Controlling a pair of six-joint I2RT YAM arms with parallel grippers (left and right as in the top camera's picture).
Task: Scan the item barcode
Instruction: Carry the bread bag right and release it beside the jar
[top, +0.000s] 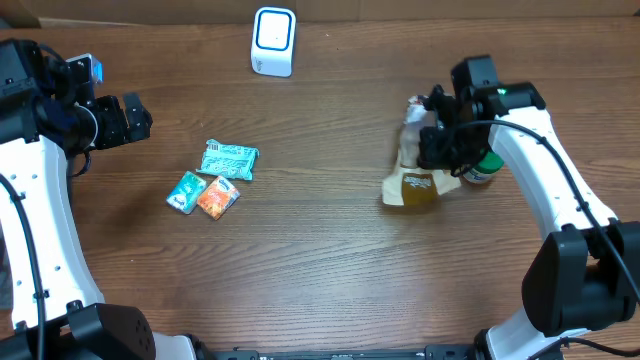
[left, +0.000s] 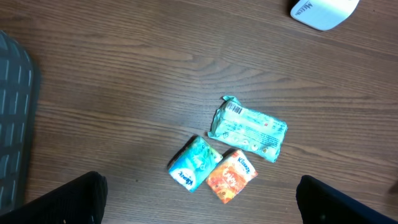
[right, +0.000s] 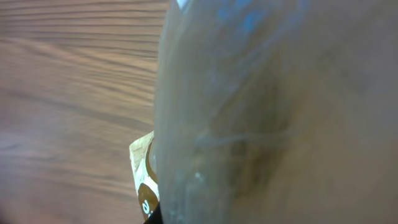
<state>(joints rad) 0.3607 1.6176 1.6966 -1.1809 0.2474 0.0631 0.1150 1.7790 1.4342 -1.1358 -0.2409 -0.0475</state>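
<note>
Overhead: the right fingers (top: 436, 146) are clamped on a pouch (top: 412, 186) right of centre, well apart from the scanner (top: 273, 40) at top centre. The left fingers (top: 132, 107) are wide and empty. The step looks like setting the pouch down; next, grip it again.

Left wrist: an orange pack (left: 231, 176) reads "Kleenex".

Right wrist: the pouch fills the middle and right of the frame, a blur with no legible print.

1. The left arm (top: 40, 200) rises along the left side, its wrist turned toward the middle.
2. The left claw (top: 138, 114) hangs above the tabletop (top: 320, 260), its fingers (left: 62, 199) spread wide apart.
3. The right arm (top: 545, 170) reaches in from the right side, elbow bent.
4. The right claw (top: 437, 142) points inward, its jaws pressed fully together.
</note>
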